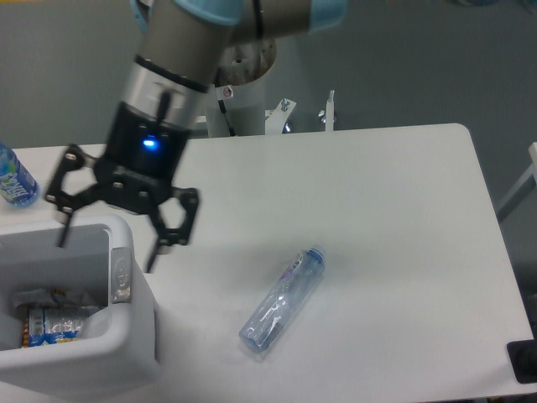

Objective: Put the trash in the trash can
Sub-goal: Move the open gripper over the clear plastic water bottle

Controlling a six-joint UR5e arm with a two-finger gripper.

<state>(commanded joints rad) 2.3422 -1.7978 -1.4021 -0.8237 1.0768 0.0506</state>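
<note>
The trash can (126, 353), a white boxy bin with a grey oval latch, stands at the table's front left corner. Inside it, a pale crumpled wrapper (91, 322) lies beside a labelled bottle (49, 324). The clear crushed bottle (283, 302), with a pale blue cap and purplish label, lies on its side on the table to the right of the bin. My gripper (109, 242) hangs open above the bin's right wall, one finger over the bin's inside and the other over the table. Nothing is between the fingers.
An upright bottle with a bright blue label (13, 178) stands at the far left edge behind the bin. The robot's base column (239, 92) rises behind the table's back edge. The table's rounded right corner (460, 131) is far from the arm.
</note>
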